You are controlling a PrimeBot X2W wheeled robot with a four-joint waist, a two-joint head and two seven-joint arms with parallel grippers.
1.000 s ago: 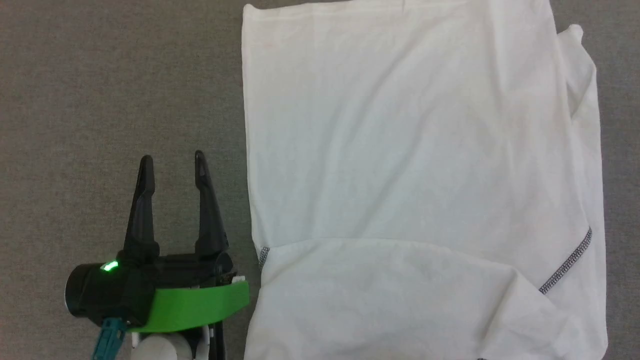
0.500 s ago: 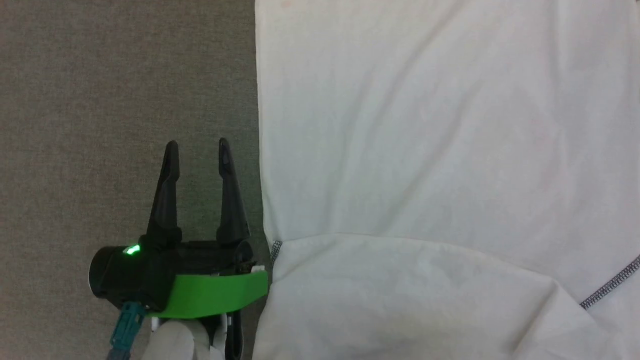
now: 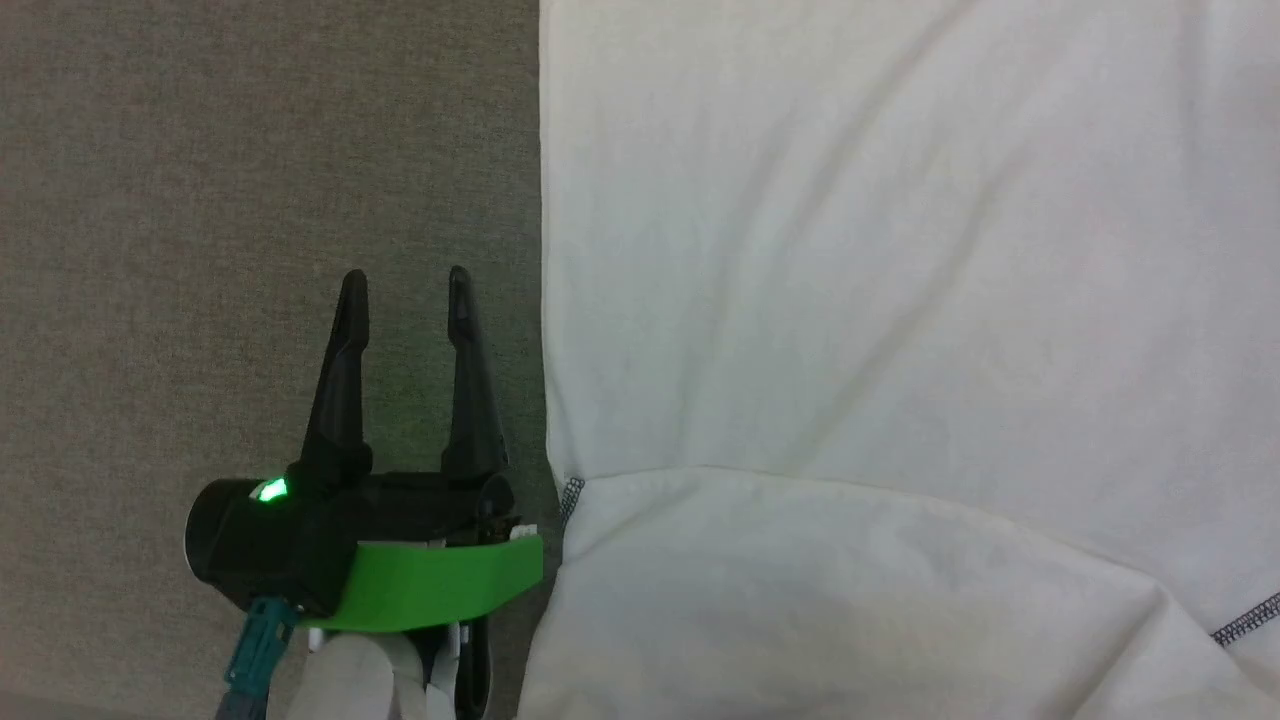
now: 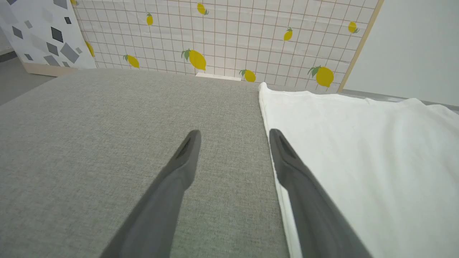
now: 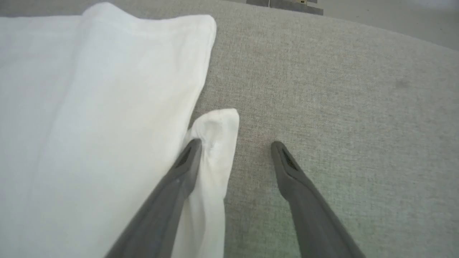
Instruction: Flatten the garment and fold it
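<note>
A white garment [image 3: 850,300] lies spread across the grey table [image 3: 250,200], one panel already folded over its near end. The left gripper [image 3: 406,280] hovers wide open and empty just beside the straight left edge. The right gripper [image 5: 235,144], equally wide and empty, sits at the opposite side with one finger over a stray sleeve [image 5: 218,125]; contact cannot be told. The thin cloth could bunch or lose its square if a pinch catches a single layer, and that sleeve may snag. A lemon-print wall panel [image 4: 222,36] stands beyond the table, out of the way.
</note>
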